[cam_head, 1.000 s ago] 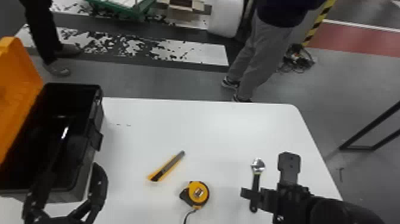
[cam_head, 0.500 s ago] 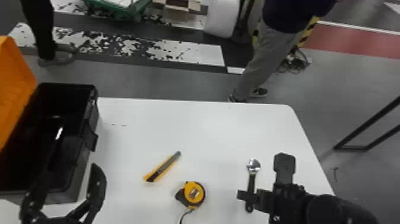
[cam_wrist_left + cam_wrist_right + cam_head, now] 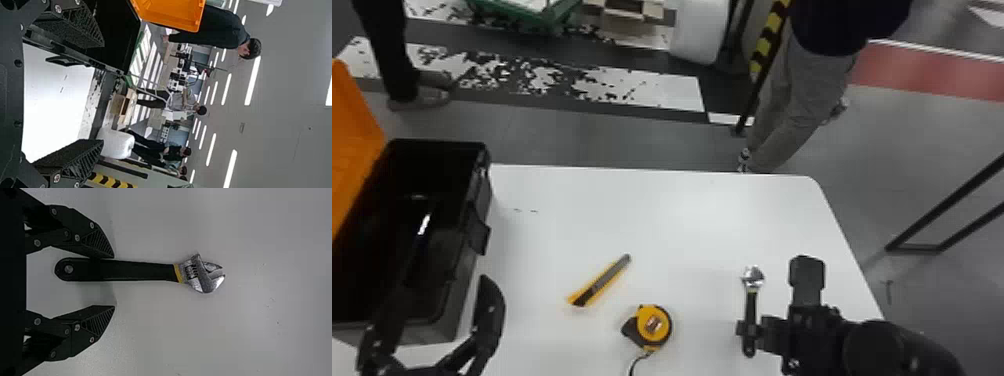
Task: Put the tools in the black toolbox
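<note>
We have the adjustable wrench lying on the white table, its handle between the parted fingers of our right gripper, closer to one finger. To its left we see the tape measure, then the utility knife, then the black toolbox, its orange lid open. Our left gripper is at the toolbox's near end, fingers spread apart.

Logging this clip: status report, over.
Left gripper open near toolbox. Right gripper open astride wrench handle, not clamped. Orange lid up, no obstruction visible.
</note>
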Motion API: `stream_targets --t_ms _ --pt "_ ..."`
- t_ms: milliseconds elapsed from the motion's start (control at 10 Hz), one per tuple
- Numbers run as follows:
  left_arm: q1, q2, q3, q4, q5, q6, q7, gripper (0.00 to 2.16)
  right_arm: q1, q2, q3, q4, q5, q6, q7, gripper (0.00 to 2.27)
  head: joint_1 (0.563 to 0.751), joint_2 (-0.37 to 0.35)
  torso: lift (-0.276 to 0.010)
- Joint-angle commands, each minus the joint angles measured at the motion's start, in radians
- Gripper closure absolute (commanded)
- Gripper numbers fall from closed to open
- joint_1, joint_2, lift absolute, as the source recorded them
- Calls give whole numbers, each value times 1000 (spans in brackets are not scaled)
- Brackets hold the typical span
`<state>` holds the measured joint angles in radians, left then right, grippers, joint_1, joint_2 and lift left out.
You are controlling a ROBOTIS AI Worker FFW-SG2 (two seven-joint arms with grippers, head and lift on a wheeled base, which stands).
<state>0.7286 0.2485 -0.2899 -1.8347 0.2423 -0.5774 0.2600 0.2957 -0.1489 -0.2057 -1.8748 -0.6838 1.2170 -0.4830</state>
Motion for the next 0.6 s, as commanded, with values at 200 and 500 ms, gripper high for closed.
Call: stream_targets --t_ms 200,500 --pt "0 0 -3 2 -1 0 1 134 0 0 -9 -4 1 31 1 2067 695 -219 -39" --pt "0 0 -2 2 -1 0 2 134 0 0 -17 -7 4 74 18 2246 695 -220 -39"
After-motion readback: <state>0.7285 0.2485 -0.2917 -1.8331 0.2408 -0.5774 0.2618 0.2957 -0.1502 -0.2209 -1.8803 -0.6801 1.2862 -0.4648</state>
